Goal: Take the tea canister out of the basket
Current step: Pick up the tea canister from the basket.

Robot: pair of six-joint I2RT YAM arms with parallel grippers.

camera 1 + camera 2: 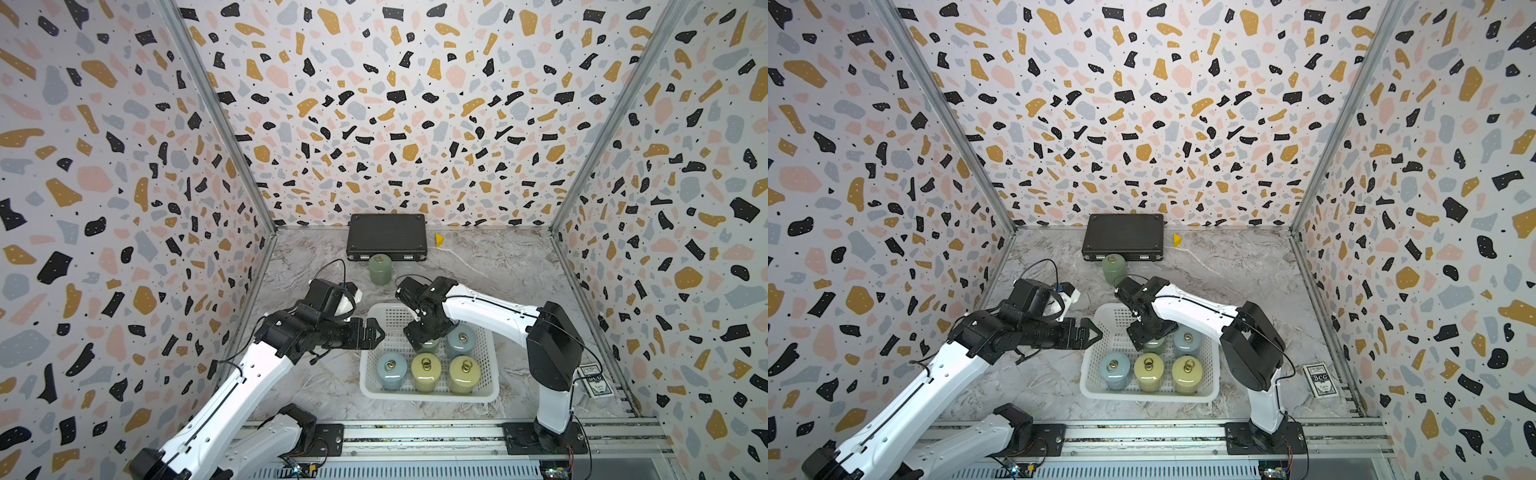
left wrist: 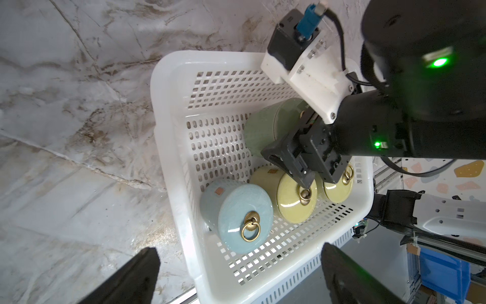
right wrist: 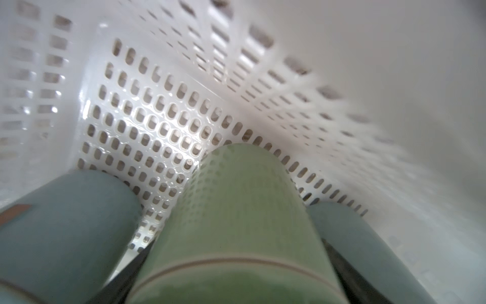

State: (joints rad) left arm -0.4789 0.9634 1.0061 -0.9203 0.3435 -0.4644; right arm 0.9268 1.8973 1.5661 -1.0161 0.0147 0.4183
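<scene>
The white basket [image 1: 490, 392] [image 1: 1142, 397] sits on the marble table and holds several tea canisters. My right gripper [image 1: 424, 332] reaches down into its back row and is shut on a green tea canister [image 3: 236, 210], one black finger on each side of the body. From the left wrist view that canister [image 2: 265, 126] is still inside the basket [image 2: 168, 163], and its lid is hidden by the gripper. My left gripper [image 1: 376, 332] [image 2: 239, 263] hangs open and empty over the basket's left rim.
Two blue canisters [image 1: 392, 370] [image 1: 460, 340] and two yellow ones [image 1: 426, 371] [image 1: 464, 372] stand close around the gripped one. Another green canister [image 1: 380, 269] stands on the table before a black case [image 1: 386, 241]. A card deck [image 1: 590, 376] lies at the right wall.
</scene>
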